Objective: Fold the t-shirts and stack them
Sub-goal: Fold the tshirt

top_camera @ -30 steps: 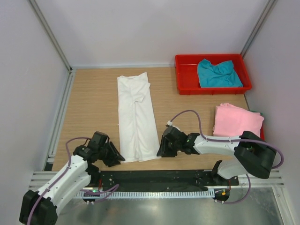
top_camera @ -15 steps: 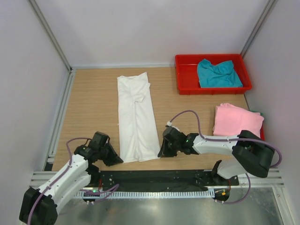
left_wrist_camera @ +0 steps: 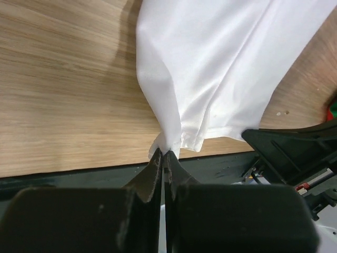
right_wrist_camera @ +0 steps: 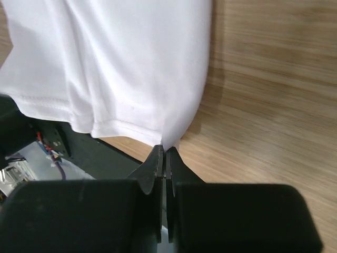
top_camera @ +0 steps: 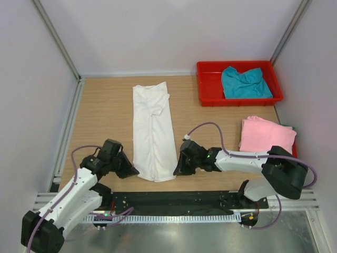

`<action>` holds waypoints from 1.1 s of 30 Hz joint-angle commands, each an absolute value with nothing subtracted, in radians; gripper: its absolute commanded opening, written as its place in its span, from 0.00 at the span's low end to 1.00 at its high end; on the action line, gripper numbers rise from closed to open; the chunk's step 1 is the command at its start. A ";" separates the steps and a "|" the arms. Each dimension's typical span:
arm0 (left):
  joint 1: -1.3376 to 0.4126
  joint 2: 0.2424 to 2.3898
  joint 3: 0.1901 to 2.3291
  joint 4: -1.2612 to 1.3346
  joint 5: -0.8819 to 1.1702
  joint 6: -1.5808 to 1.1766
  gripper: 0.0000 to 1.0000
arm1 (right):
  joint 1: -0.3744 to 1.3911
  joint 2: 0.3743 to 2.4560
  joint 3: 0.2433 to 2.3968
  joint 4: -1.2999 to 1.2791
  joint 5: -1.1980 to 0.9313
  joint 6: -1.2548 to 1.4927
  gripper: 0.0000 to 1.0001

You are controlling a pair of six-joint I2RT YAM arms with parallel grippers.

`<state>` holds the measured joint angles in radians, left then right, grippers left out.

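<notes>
At the near edge of the counter point(top_camera: 105, 105), the left end effector point(left_wrist_camera: 163, 154) is pressed together on the near-left corner of the white t-shirt point(top_camera: 152, 132) and the cloth gathers into a ridge at its tips. The right end effector point(right_wrist_camera: 163, 150) pinches the near-right corner of the same hem in the same way. The shirt is folded into a long narrow strip that runs from the two arms away toward the back wall, lying flat past the pinched hem. Farther right a folded pink t-shirt point(top_camera: 266, 134) sits near the side wall. At the far right corner, a crumpled teal t-shirt point(top_camera: 245, 81) lies in a red tray point(top_camera: 208, 87).
</notes>
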<state>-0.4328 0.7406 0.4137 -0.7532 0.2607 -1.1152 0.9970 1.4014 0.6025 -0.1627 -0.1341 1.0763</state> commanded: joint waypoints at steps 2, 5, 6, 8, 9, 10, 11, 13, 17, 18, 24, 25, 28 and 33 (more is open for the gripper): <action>-0.436 0.787 0.550 -0.808 0.204 -1.066 0.00 | 1.000 1.378 0.721 -0.198 -0.112 1.066 0.01; -0.436 0.848 0.644 -0.821 0.164 -1.023 0.00 | 0.988 1.407 0.782 -0.248 -0.069 1.006 0.01; -0.436 0.873 0.667 -0.822 0.157 -1.013 0.00 | 0.971 1.428 0.796 -0.261 -0.066 0.979 0.01; -0.436 0.914 0.725 -0.825 0.144 -0.979 0.00 | 0.947 1.453 0.830 -0.271 -0.080 0.960 0.01; -0.436 0.957 0.742 -0.824 0.140 -0.968 0.00 | 0.922 1.466 0.837 -0.265 -0.106 0.956 0.01; -0.436 0.974 0.758 -0.824 0.134 -0.960 0.00 | 0.907 1.473 0.845 -0.258 -0.116 0.944 0.01; -0.436 0.995 0.793 -0.824 0.121 -0.945 0.00 | 0.891 1.477 0.870 -0.255 -0.127 0.934 0.01; -0.426 1.041 0.825 -0.819 0.117 -0.933 0.00 | 0.849 1.503 0.906 -0.262 -0.141 0.911 0.01; -0.381 1.127 0.900 -0.796 0.143 -0.899 0.00 | 0.782 1.580 1.040 -0.304 -0.176 0.833 0.01; -0.365 1.152 0.935 -0.792 0.158 -0.884 0.01 | 0.770 1.598 1.064 -0.313 -0.189 0.824 0.01; -0.239 1.327 1.043 -0.743 0.227 -0.798 0.00 | 0.681 1.788 1.265 -0.371 -0.258 0.755 0.01; -0.224 1.372 1.067 -0.736 0.247 -0.793 0.00 | 0.670 1.808 1.300 -0.377 -0.261 0.749 0.01; -0.183 1.439 1.101 -0.715 0.281 -0.767 0.00 | 0.624 1.902 1.371 -0.384 -0.304 0.749 0.01; -0.137 1.561 1.193 -0.704 0.296 -0.721 0.00 | 0.577 1.997 1.494 -0.408 -0.327 0.735 0.01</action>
<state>-0.1574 1.5280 1.1252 -0.7437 0.2501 -0.7799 0.5945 1.9858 1.4033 -0.3859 -0.2893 0.7643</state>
